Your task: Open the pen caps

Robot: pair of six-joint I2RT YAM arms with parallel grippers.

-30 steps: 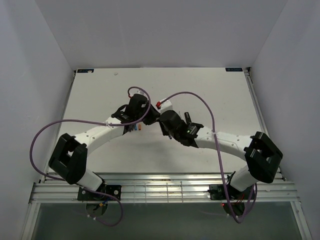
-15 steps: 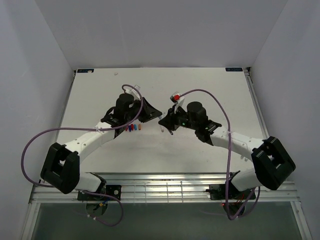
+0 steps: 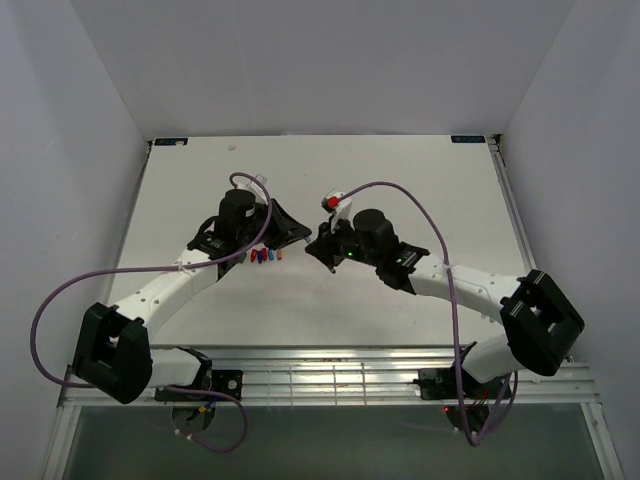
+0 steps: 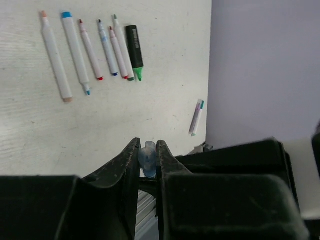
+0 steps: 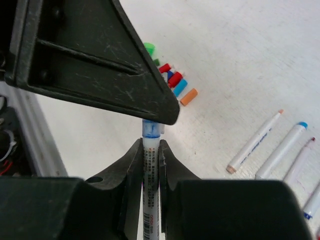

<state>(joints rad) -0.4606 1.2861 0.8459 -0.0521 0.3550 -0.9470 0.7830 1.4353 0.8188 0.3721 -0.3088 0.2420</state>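
Note:
My left gripper (image 4: 148,145) is shut on a small blue translucent pen cap (image 4: 148,160). My right gripper (image 5: 151,145) is shut on a white pen barrel (image 5: 151,170). Its blue end (image 5: 152,129) runs under a left finger (image 5: 100,65). In the top view the left gripper (image 3: 290,232) and right gripper (image 3: 318,247) meet tip to tip above mid-table. I cannot tell whether the cap is on or off the pen. Several loose caps (image 5: 172,80) in green, red, blue and orange lie in a cluster, also in the top view (image 3: 268,255).
Several white pens (image 4: 80,50) and a black marker with a green tip (image 4: 134,50) lie in a row on the white table (image 4: 50,130). Two more pens lie side by side near the wall. Purple cables (image 3: 420,215) loop over both arms.
Both arms have risen a little. My right gripper has moved left and meets the left gripper tip to tip again, slightly left of where they were a second ago.

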